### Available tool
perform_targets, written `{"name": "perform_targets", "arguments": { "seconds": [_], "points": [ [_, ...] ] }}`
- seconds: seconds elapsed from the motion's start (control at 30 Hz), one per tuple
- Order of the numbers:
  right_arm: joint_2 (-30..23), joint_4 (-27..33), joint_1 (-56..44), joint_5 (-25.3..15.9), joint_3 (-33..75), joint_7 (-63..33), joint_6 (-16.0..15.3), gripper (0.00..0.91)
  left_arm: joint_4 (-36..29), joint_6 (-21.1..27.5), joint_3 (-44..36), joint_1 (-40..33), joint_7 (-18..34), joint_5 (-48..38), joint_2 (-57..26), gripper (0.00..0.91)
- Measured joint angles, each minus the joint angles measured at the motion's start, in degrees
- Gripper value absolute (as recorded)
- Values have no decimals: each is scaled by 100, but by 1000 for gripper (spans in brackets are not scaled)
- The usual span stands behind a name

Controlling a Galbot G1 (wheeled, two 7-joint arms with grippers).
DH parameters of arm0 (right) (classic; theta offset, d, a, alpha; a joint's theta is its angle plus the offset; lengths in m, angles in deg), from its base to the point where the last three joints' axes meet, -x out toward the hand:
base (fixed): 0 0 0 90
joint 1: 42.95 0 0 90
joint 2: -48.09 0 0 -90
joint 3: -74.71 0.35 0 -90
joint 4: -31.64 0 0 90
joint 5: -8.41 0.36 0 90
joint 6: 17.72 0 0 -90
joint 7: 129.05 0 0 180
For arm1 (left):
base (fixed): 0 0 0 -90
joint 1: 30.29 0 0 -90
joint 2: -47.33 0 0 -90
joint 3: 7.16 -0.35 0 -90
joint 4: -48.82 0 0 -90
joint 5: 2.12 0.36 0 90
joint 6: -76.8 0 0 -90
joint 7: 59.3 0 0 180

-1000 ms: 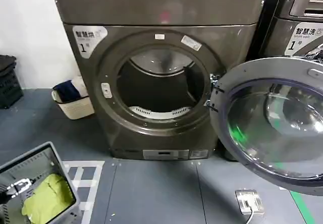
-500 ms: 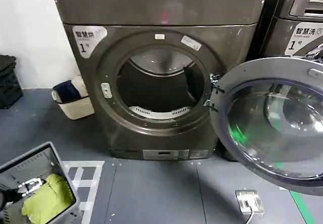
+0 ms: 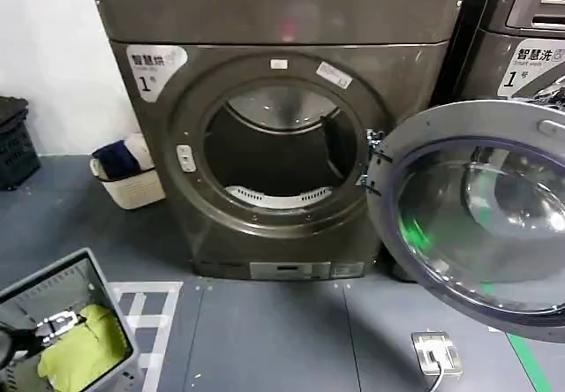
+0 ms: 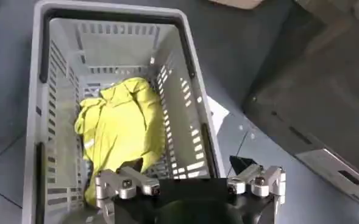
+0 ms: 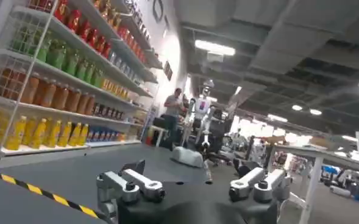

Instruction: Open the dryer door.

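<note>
Dryer [image 3: 282, 145] dominates, drum mouth exposed. The dryer door [image 3: 472, 211] is swung fully open to my right, hinged at the opening's edge, grey inner side facing me. My left gripper [image 4: 190, 182] hangs low over the grey laundry basket [image 4: 42, 122] on the floor left of the dryer, fingers [image 4: 121, 182] apart, above a yellow garment [image 4: 121, 125]. My right gripper [image 5: 191, 185] points away from the dryer, fingers [image 5: 127, 185] apart, holding nothing.
</note>
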Motion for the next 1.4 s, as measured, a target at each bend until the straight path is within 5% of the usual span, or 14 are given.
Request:
{"name": "perform_targets", "arguments": {
  "seconds": [1.4],
  "points": [
    [-103,-135,-4,15,-82,-3,91,907,158,1,158,31,348,-365,77,907]
  ]
}}
